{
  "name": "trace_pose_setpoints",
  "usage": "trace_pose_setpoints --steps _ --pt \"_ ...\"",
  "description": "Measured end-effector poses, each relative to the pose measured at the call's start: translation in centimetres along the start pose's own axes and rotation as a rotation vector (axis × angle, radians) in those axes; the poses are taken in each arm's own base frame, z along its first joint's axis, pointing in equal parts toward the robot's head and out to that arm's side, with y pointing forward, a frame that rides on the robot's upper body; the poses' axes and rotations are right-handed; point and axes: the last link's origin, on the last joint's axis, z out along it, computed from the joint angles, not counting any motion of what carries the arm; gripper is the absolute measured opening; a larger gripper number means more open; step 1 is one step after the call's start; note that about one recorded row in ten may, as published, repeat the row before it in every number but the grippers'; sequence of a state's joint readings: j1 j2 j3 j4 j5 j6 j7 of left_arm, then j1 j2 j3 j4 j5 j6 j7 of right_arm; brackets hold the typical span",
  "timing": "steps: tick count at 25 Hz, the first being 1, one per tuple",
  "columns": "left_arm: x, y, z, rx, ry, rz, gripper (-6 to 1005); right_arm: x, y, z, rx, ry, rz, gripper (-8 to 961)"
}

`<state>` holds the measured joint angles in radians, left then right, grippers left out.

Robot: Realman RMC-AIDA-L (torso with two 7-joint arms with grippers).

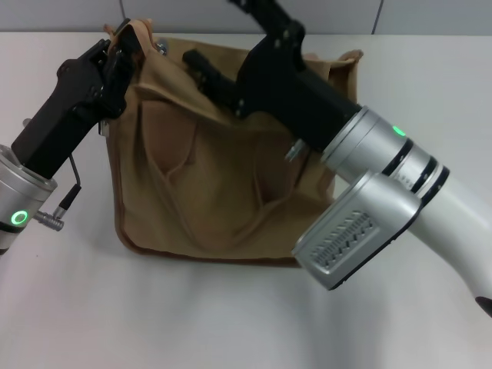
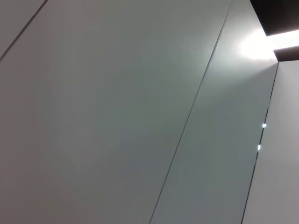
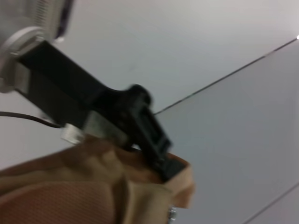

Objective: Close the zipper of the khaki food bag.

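Observation:
The khaki food bag (image 1: 223, 177) stands on the white table, its front side facing me, creased and sagging. My left gripper (image 1: 123, 48) is at the bag's far left top corner, shut on the fabric there. The right wrist view shows its black fingers (image 3: 161, 161) pinching that tan corner (image 3: 180, 186). My right gripper (image 1: 219, 34) hovers over the bag's top with its jaws spread wide and nothing between them. A small silver metal piece (image 1: 163, 46), also in the right wrist view (image 3: 172, 213), sits by the held corner. The zipper line is hidden.
The white table (image 1: 154, 307) runs all around the bag. A pale panelled wall (image 1: 430, 15) stands behind it. My right forearm (image 1: 369, 207) crosses over the bag's right half. The left wrist view shows grey wall panels (image 2: 117, 116) and a bright light by a dark area.

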<state>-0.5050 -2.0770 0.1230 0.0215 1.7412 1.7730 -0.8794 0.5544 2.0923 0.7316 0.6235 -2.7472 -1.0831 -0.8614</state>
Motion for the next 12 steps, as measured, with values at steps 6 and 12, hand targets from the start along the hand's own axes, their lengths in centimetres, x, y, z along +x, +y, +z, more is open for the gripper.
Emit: trace_pose_setpoints --steps 6,12 --pt "-0.01 -0.04 0.26 -0.003 -0.002 0.0 27 -0.56 0.46 0.43 -0.027 -0.017 0.0 831" --pt "0.0 -0.07 0.35 -0.004 -0.002 0.001 27 -0.61 0.41 0.9 -0.035 -0.022 -0.001 830"
